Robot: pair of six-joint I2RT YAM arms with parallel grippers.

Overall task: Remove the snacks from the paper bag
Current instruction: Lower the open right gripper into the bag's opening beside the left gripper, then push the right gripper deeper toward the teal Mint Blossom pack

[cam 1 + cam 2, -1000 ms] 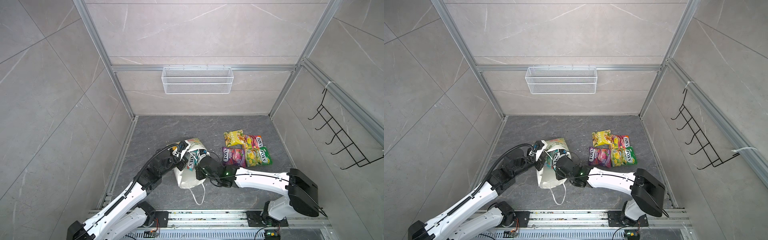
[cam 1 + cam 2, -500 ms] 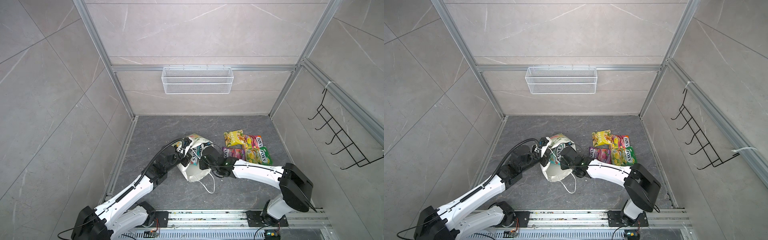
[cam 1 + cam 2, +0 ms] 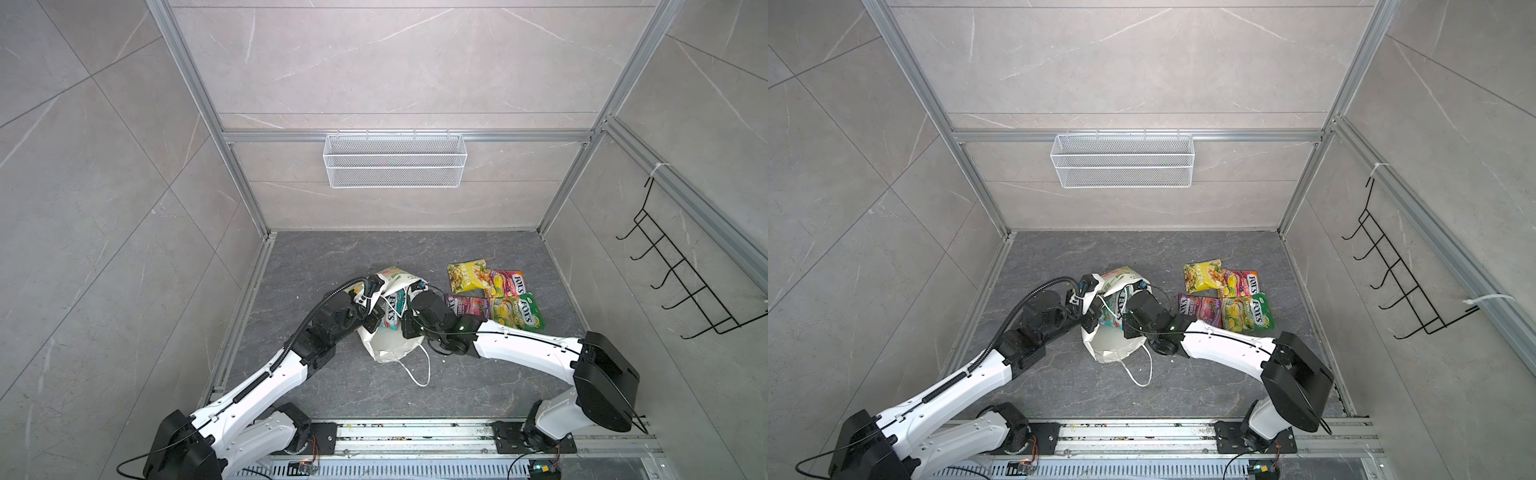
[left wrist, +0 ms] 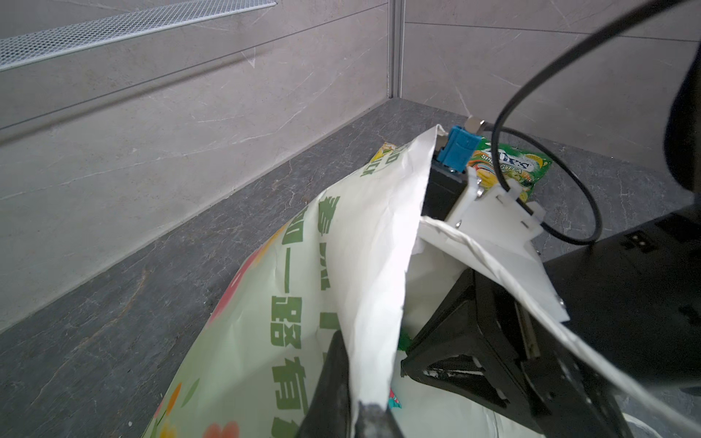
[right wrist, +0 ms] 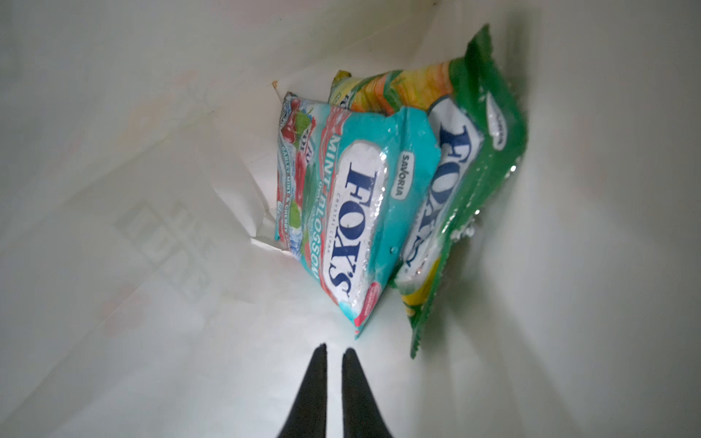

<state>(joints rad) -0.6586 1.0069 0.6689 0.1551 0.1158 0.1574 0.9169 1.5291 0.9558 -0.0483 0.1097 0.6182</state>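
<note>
**Top views.** The paper bag (image 3: 390, 343) lies slumped on the desk (image 3: 332, 257) between both arms. Four snacks (image 3: 490, 293) are laid out just beside it. A teal packet (image 3: 1119, 309) shows in the bag's mouth.

**Left wrist view.** The left end effector (image 4: 356, 402) is closed on the bag's paper rim, and the mouth is held open by it. The paper is thin and creased. If the bag is dragged by the other arm, the rim may tear or slip free, and the mouth would probably collapse.

**Right wrist view.** The right end effector (image 5: 333, 354) is inside the bag. Its fingers are parted by a narrow gap only, nothing is held, and the tips are near the teal packet's lower corner.

- With so slim an opening, the packet may be pushed deeper rather than gripped.
- A green packet (image 5: 466, 197) overlaps the teal one, so both may be caught together.
- The film is glossy and may slide out of the grip.

The green packet's orange-yellow part (image 5: 394, 87) is partly hidden behind the teal one. Both are flat and crinkled, and both are marked "FOX'S".
</note>
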